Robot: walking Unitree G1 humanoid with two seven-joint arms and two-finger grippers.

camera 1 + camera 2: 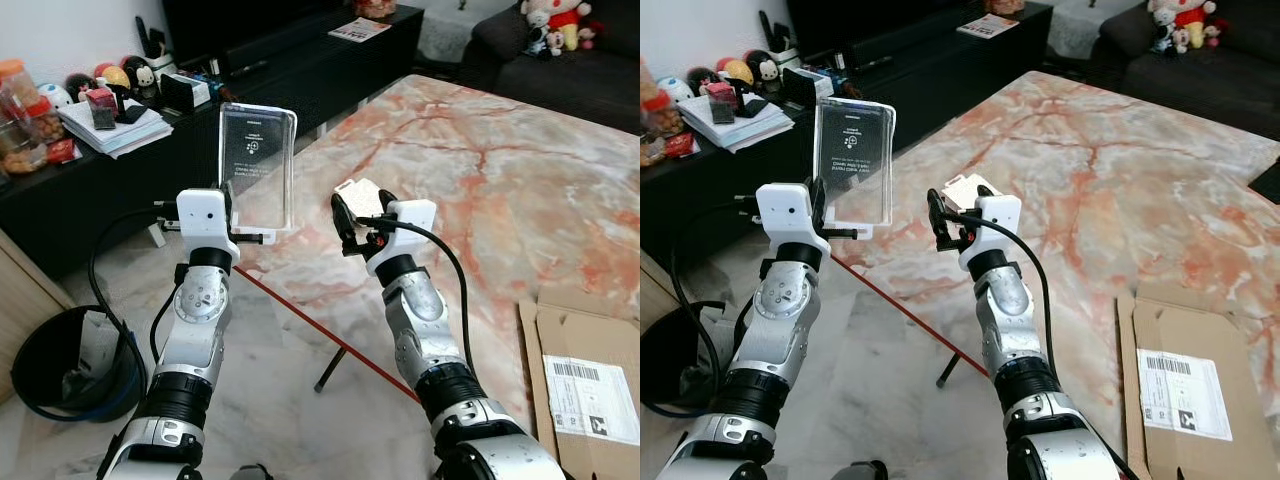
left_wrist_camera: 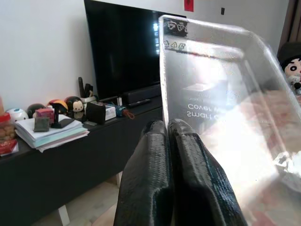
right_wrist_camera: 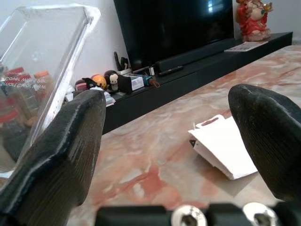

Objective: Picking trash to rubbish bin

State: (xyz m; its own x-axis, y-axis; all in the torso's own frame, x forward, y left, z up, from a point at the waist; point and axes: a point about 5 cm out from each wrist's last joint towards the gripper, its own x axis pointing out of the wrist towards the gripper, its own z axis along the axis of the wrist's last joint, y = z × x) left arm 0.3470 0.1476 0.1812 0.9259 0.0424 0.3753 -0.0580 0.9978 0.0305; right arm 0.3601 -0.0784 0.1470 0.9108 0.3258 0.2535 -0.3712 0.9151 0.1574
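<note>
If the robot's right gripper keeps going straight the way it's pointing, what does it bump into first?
Most likely the small white paper piece lying on the marble table. The open right gripper points straight at it, though the gap is hard to judge.

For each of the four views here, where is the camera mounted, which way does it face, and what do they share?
Left eye view: head camera, looking down at both silver arms and the marble table.
Right eye view: same head camera, same scene slightly offset.
Left wrist view: along the left gripper, shut on the clear plastic package, facing the TV.
Right wrist view: between the right gripper fingers, open over a white paper tag.
Shared: all show the package.
</note>
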